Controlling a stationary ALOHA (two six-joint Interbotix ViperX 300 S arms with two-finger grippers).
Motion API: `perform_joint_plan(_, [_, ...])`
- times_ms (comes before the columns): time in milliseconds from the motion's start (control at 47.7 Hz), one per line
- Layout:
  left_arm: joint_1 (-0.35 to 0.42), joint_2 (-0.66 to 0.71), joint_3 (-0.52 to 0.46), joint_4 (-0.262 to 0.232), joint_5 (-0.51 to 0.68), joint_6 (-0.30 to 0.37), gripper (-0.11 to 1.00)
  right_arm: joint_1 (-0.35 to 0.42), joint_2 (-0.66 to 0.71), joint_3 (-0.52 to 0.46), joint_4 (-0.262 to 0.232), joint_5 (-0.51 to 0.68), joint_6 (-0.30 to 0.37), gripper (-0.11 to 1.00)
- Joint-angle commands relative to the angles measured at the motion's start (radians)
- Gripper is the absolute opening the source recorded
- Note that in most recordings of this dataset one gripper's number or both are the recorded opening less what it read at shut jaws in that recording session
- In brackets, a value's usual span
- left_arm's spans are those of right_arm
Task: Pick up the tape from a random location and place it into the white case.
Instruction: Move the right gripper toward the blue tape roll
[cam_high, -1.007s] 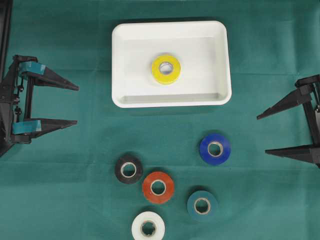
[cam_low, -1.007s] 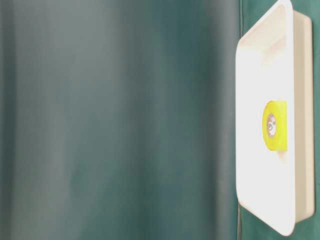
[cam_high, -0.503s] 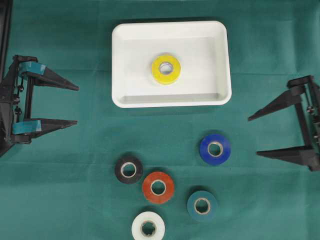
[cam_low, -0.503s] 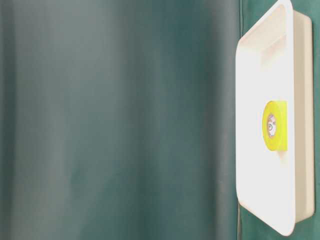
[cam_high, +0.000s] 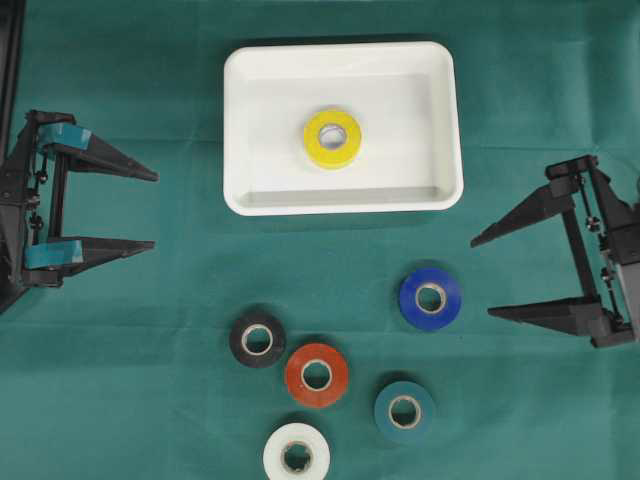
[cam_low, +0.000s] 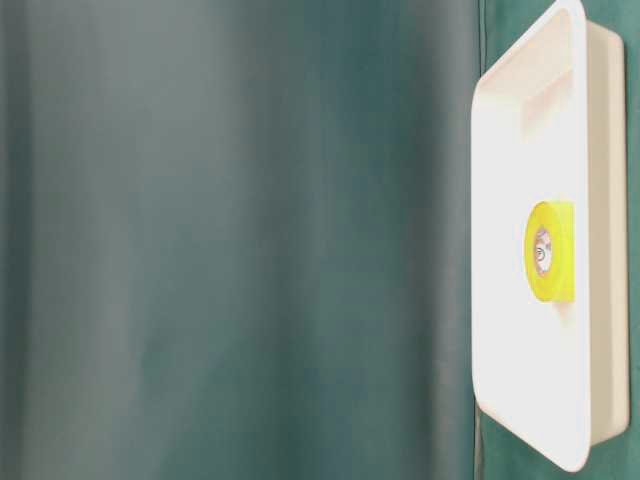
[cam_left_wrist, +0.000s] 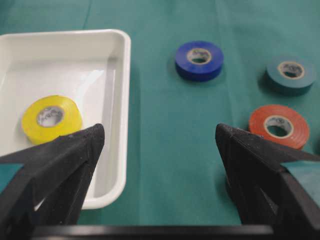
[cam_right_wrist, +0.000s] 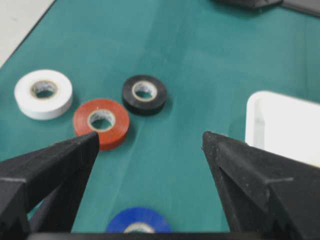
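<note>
From above, the right gripper (cam_high: 481, 277) is wide open and empty, with the blue tape (cam_high: 430, 298) just beside its tips, way closer than the left gripper (cam_high: 156, 209), also open and empty. The right wrist view puts the blue tape (cam_right_wrist: 138, 226) low between the jaws, and a corner of the white case (cam_high: 443, 120) shows at the right edge.

The white case (cam_high: 250, 190) held a yellow tape roll (cam_high: 332, 138) on a plain dark green cloth (cam_high: 150, 380). Nearer lay blue (cam_high: 430, 297), black (cam_high: 257, 338), orange-red (cam_high: 316, 374), dark teal (cam_high: 404, 410) and white (cam_high: 296, 455) rolls. The black left gripper (cam_high: 153, 209) bore teal tape patches; the right gripper (cam_high: 482, 277) was all black.
</note>
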Motion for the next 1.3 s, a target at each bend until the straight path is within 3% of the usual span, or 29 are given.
perform_joint_plan(0, [-0.002, 0.003, -0.011, 0.000, -0.003, -0.002, 0.97, -0.002, 0.026, -0.064, 0.006, 0.080, 0.029, 0.92])
perform_joint_plan(210, [-0.002, 0.003, -0.011, 0.000, -0.003, -0.002, 0.97, -0.002, 0.132, -0.195, 0.003, 0.333, 0.089, 0.92])
perform_joint_plan(566, [-0.002, 0.003, -0.011, -0.002, 0.011, -0.002, 0.97, -0.002, 0.334, -0.376, 0.005, 0.684, 0.110, 0.92])
perform_joint_plan(1279, [-0.002, 0.003, -0.012, 0.000, 0.020, -0.002, 0.97, 0.006, 0.364, -0.396, 0.005, 0.693, 0.110, 0.92])
